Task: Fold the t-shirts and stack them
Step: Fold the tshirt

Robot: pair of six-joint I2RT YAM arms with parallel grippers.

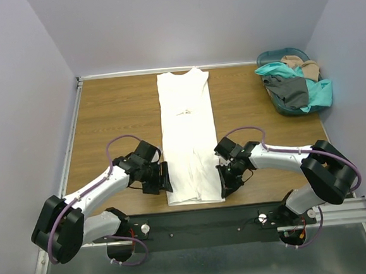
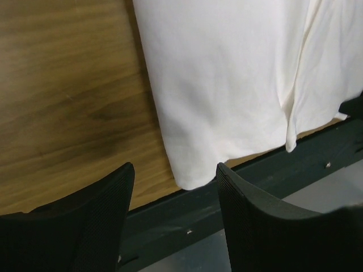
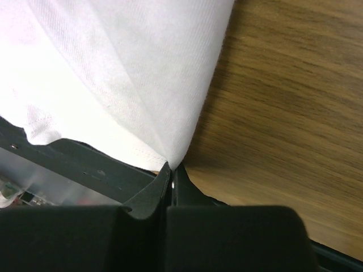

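Note:
The white t-shirt lies on the wooden table as a long narrow strip, collar at the far end. My left gripper stands open beside its near left corner; in the left wrist view the hem corner lies between the two fingertips of the gripper without touching them. My right gripper is shut, pinching the near right hem corner of the white t-shirt at its tips. The teal, dark grey and tan t-shirts are heaped in a basket.
The round teal basket stands at the table's far right corner. A dark metal rail runs along the near table edge just under the shirt's hem. Walls close in the table on the left, the back and the right.

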